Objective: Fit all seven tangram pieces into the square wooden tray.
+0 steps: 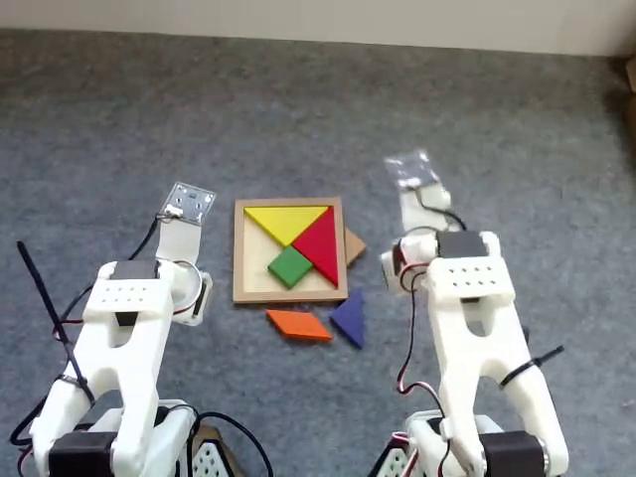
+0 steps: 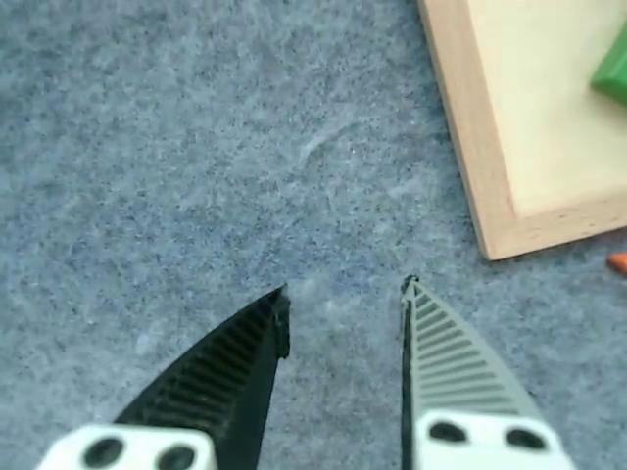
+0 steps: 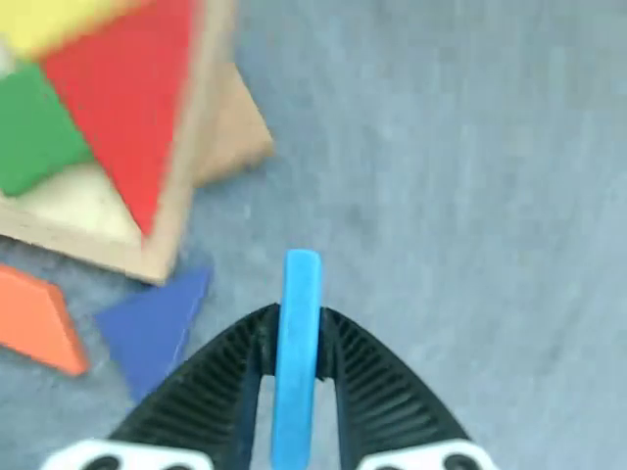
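The square wooden tray [image 1: 241,283] lies between the arms and holds a yellow triangle [image 1: 286,223], a red triangle [image 1: 320,245] and a green square [image 1: 289,265]. An orange parallelogram [image 1: 298,324] and a dark blue triangle [image 1: 350,318] lie on the carpet just in front of it. A tan piece [image 1: 355,243] sticks out at the tray's right side. My right gripper [image 3: 297,318] is shut on a light blue piece [image 3: 298,294] held on edge above the carpet, right of the tray [image 3: 181,196]. My left gripper [image 2: 345,294] is open over bare carpet beside the tray's corner [image 2: 490,186].
Grey carpet covers the whole work surface. Both arm bases stand at the near edge. The dark blue triangle [image 3: 152,323] and orange parallelogram [image 3: 34,318] lie close to my right gripper.
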`<state>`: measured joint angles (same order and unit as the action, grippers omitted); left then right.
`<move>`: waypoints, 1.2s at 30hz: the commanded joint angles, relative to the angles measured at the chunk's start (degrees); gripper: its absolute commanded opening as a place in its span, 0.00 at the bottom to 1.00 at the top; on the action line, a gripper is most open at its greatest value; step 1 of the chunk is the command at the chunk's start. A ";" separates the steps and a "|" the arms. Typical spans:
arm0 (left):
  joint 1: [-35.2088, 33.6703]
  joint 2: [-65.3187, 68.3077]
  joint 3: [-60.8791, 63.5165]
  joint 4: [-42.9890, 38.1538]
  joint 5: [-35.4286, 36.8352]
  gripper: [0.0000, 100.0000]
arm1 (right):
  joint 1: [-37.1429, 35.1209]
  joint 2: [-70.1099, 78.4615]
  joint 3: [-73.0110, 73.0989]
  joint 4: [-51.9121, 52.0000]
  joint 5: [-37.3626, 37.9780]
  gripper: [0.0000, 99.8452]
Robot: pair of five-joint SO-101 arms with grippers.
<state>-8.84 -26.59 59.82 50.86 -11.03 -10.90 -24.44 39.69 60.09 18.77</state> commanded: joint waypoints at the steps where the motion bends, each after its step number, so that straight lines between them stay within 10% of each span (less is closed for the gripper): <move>1: -0.57 -1.54 -0.22 -0.70 -0.35 0.18 | -5.14 -0.84 -3.47 -10.95 20.84 0.00; 16: -0.31 -1.54 0.48 -0.97 -0.35 0.18 | -21.41 -0.84 21.85 -51.91 43.60 0.00; 36: -0.31 -1.54 0.57 -1.05 -0.35 0.18 | -23.52 -1.54 22.64 -48.22 39.56 0.23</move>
<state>-8.84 -26.59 60.53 50.68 -11.03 -33.93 -24.44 63.43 8.57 59.30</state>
